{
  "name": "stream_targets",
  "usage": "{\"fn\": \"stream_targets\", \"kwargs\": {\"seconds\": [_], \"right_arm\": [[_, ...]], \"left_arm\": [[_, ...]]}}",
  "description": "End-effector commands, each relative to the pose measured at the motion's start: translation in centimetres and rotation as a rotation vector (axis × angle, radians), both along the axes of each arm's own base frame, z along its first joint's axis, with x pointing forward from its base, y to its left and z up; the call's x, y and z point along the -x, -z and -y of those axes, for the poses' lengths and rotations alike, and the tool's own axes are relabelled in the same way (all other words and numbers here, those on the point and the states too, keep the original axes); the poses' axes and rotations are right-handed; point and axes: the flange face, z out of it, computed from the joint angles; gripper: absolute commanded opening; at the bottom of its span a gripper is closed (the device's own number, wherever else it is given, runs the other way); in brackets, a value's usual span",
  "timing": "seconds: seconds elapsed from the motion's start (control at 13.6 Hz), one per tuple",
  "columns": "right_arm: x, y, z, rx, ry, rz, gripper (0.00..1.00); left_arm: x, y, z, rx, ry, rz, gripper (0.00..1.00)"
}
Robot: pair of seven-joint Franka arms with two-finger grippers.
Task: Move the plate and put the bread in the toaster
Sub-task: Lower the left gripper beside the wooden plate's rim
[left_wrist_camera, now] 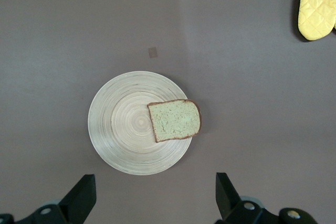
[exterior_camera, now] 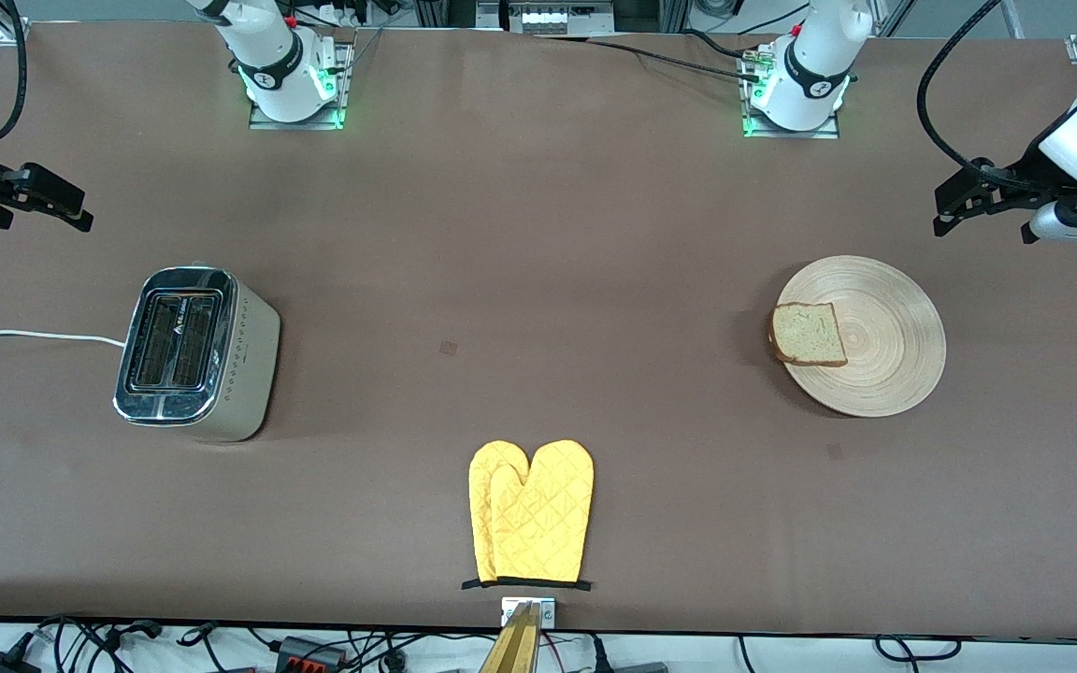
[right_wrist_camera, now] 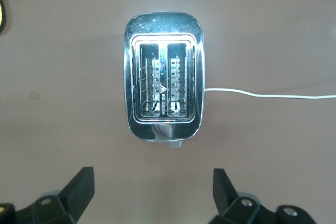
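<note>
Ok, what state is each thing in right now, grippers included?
plate: flat on the table, bread on it.
bread: lying flat, overhanging the plate's rim.
toaster: upright, both slots empty.
oven mitts: flat, stacked.
left gripper: open, empty, above the plate.
right gripper: open, empty, above the toaster.

I have both arms raised off the table [exterior_camera: 538, 243], which I use as my landmark, and both are waiting. My left arm rises from its base at the table's edge farthest from the front camera and bends out toward its own end. The left gripper [exterior_camera: 969, 201] hangs in the air over that end, its fingers [left_wrist_camera: 79, 203] spread wide with nothing between them, wrist pointing down at the surface. My right arm mirrors it from its own base. The right gripper [exterior_camera: 57, 207] hangs over the right arm's end of the table, fingers [right_wrist_camera: 79, 192] also wide apart and empty, wrist facing straight down.
</note>
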Motion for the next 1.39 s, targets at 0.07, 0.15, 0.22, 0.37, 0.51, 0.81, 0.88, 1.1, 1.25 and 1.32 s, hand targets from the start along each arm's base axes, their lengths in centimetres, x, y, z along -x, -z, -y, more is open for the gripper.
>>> {"fn": "stream_targets", "kwargs": {"seconds": [0.07, 0.15, 0.22, 0.37, 0.51, 0.81, 0.88, 1.1, 1.25, 1.32], "right_arm": [[0.5, -0.1, 0.3, 0.007, 0.000, 0.003, 1.00], [0.3, -0.1, 0.2, 0.005, -0.002, 0.010, 1.00], [0.3, 0.0, 0.1, 0.002, -0.003, 0.009, 1.00], [0.2, 0.2, 0.0, 0.002, -0.005, 0.001, 1.00], [0.1, 0.2, 0.1, 0.002, -0.003, 0.004, 1.00], [-0.2, 0.6, 0.1, 0.003, 0.000, 0.000, 1.00], [-0.2, 0.4, 0.2, 0.005, 0.001, 0.003, 1.00], [-0.5, 0.9, 0.2, 0.007, 0.001, -0.001, 1.00], [-0.9, 1.2, 0.1, 0.005, -0.002, 0.010, 1.00], [-1.0, 1.2, 0.2, 0.003, 0.000, 0.010, 1.00]], "left_arm": [[-0.1, -0.6, 0.2, -0.021, -0.003, -0.005, 1.00], [-0.1, -0.6, 0.2, -0.021, -0.003, -0.005, 1.00], [-0.1, -0.6, 0.2, -0.021, -0.003, -0.005, 1.00], [-0.1, -0.8, 0.2, -0.021, -0.003, -0.002, 1.00], [-0.2, -0.6, 0.3, -0.023, 0.004, -0.005, 1.00], [0.3, -0.2, 0.2, -0.025, -0.002, -0.053, 1.00], [0.5, -0.1, 0.1, -0.026, -0.004, -0.069, 1.00], [-1.4, 5.2, -0.2, -0.034, -0.007, -0.194, 1.00], [-1.9, 7.5, -0.3, -0.070, -0.005, -0.276, 1.00], [-2.0, 7.5, -0.3, -0.058, -0.005, -0.281, 1.00]]}}
